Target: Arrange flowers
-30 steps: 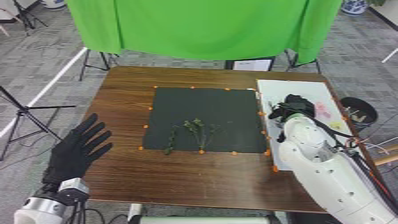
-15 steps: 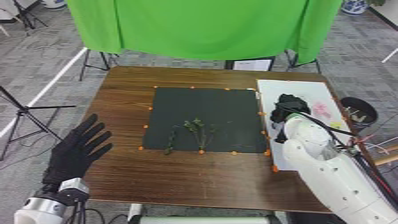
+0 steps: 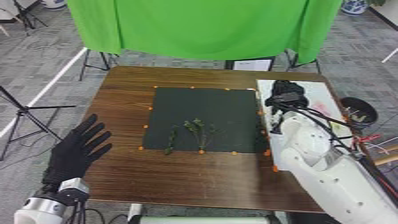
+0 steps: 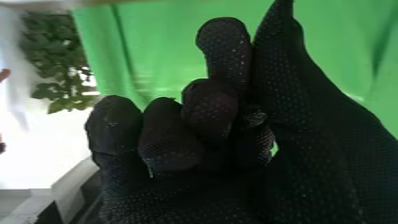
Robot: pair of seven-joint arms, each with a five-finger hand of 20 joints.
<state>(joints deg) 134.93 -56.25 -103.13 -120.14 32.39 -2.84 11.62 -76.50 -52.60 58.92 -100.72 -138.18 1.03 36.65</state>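
In the head view, we see the brown table (image 3: pixel 120 107) with a black sheet (image 3: pixel 204 100) on it. Little orange dots (image 3: pixel 234 153) sit around its edges. One green stem (image 3: pixel 169 144) lies near the sheet's near left corner. A leafy bunch (image 3: pixel 197 126) lies by the middle of its near edge. Our left hand (image 3: pixel 71 157) is over the table's left edge, with its fingers straight and apart. Our right hand (image 3: pixel 286 94) is over the left side of the white sheet (image 3: pixel 311 88), near that sheet's far end. The white sheet lies along the table's right edge.

In the right wrist view, we see our right hand (image 4: pixel 195 202) with fingers bent in close together, near the thumb. We can't tell if they hold anything. Farther off are green leaves (image 4: pixel 53 52) and a green cloth (image 4: pixel 160 45).
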